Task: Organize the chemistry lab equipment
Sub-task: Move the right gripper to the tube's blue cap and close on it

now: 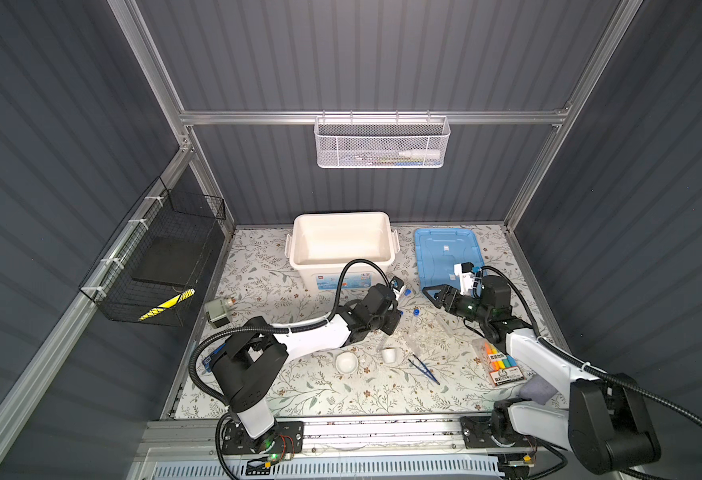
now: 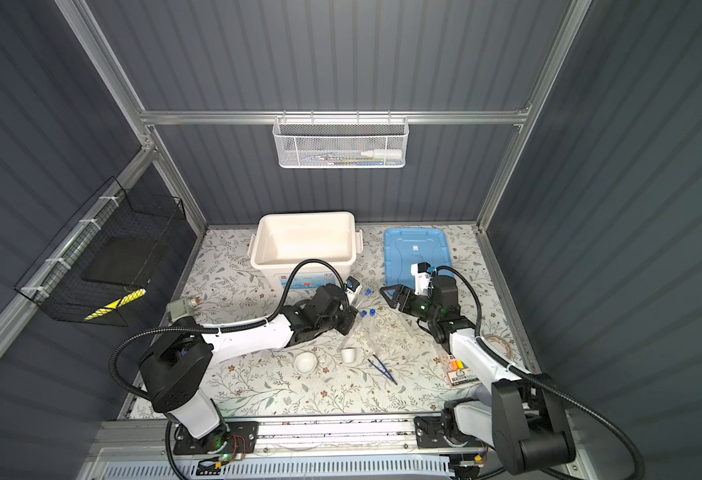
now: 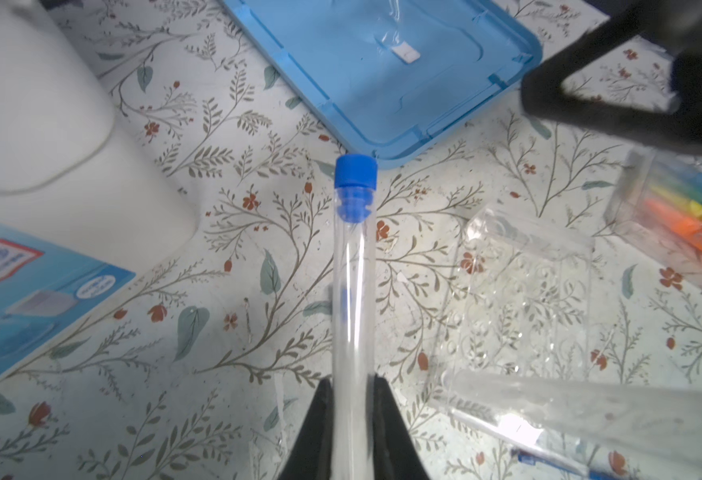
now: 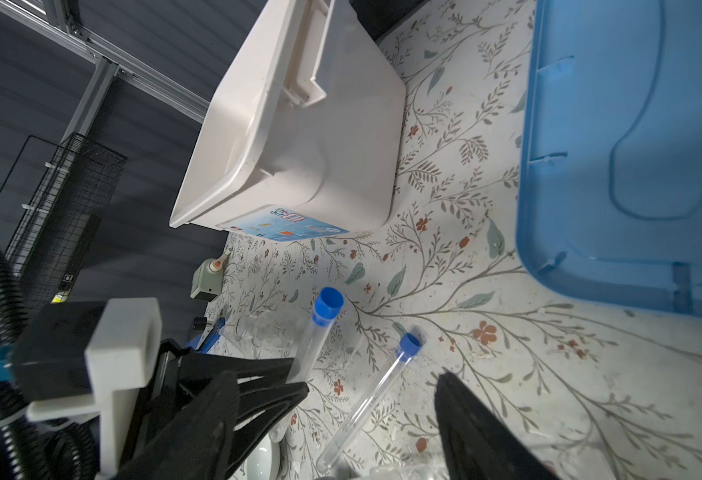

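In both top views the white bin (image 1: pixel 341 245) has a blue front label, its print too small to read. The label on the highlighter pack (image 1: pixel 500 362) is equally illegible. Open mat runs along the near edge, in front of the mortar bowl (image 1: pixel 346 362), small cup (image 1: pixel 391 355) and tweezers (image 1: pixel 424 371). The left arm stretches low across the mat. The right arm bends inward beside the blue lid (image 1: pixel 449 253).

In the left wrist view, the left gripper (image 3: pixel 353 386) is clamped on a test tube (image 3: pixel 352 270), its blue cap near the lid's corner. The clear rack (image 3: pixel 519 291) sits just beside it.

In the right wrist view, the right gripper (image 4: pixel 335 376) is spread and grips nothing. A second test tube (image 4: pixel 369 403) lies on the mat below it.
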`<state>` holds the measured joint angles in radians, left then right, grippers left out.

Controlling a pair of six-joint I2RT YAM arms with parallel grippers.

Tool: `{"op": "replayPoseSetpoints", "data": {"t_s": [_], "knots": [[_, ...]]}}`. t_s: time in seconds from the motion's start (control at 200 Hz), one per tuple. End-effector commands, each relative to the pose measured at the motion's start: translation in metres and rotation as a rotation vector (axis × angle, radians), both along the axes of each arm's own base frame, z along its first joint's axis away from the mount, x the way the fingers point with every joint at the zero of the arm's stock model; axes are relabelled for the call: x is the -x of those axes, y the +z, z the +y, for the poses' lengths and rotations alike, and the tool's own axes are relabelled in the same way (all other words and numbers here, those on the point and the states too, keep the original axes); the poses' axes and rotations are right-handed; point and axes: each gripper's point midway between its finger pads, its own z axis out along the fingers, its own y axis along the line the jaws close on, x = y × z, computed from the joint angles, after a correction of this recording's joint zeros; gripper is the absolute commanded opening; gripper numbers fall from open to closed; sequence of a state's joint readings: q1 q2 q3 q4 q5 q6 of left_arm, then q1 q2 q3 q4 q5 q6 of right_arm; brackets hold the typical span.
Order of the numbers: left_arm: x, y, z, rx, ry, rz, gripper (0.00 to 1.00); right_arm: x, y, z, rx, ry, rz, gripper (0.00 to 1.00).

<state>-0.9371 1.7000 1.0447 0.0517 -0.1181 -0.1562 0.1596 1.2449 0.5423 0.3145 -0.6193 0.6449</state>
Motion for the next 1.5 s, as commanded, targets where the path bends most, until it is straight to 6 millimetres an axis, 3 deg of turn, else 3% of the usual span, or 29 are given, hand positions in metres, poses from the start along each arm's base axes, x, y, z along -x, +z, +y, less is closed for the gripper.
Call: {"op": "replayPoseSetpoints", "data": {"t_s": [0.0, 0.235, 0.93, 1.496], "knots": [[-0.003, 0.011, -0.018, 0.038, -0.052, -0.028, 0.09, -0.011, 0.015, 0.009, -0.068, 0.035, -0.035, 0.72], [-0.001, 0.009, -0.026, 0.052, -0.083, -0.016, 0.09, -0.021, 0.012, 0.019, -0.164, 0.064, -0.007, 0.65], [0.005, 0.004, -0.032, 0.071, -0.12, 0.0, 0.09, -0.032, 0.005, 0.033, -0.214, 0.091, 0.019, 0.46], [0.004, 0.006, -0.033, 0.08, -0.116, -0.004, 0.09, -0.027, -0.003, 0.042, -0.198, 0.113, 0.034, 0.32]]}}
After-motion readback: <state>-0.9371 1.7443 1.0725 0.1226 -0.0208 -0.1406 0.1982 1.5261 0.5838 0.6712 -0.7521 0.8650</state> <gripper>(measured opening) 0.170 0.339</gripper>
